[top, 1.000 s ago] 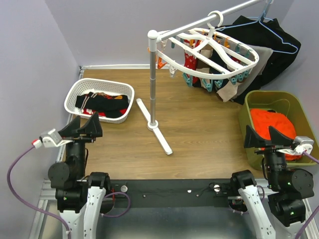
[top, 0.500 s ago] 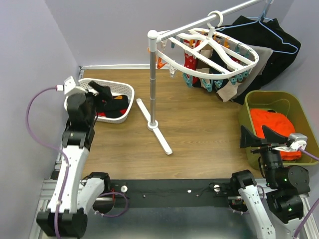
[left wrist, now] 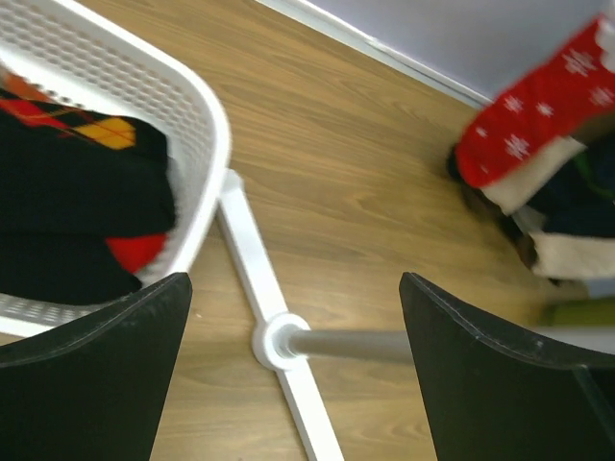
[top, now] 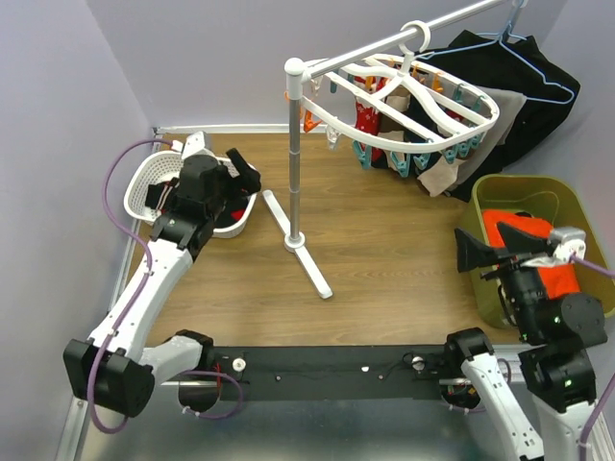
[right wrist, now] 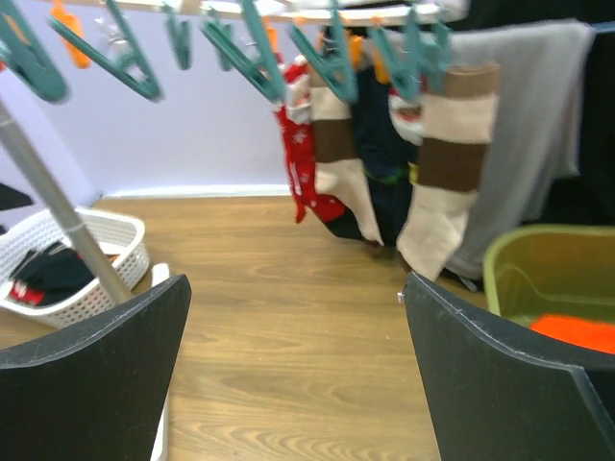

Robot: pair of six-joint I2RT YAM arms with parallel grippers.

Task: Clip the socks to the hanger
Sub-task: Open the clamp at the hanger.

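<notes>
Room: plain lavender walls, white trim strip along the back edge. Wood-grain tabletop, evenly lit, soft shadows. Metal rack pole stood on a white cross foot. White lattice basket sat back left, olive bin right, black rail up front.

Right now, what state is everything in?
left gripper, jaws open, empty
right gripper, jaws open, empty
socks, loose in basket, unclipped
hanger, hung on rail, some clips free, others holding socks
green bin, holding orange cloth

White basket, green bin
</notes>
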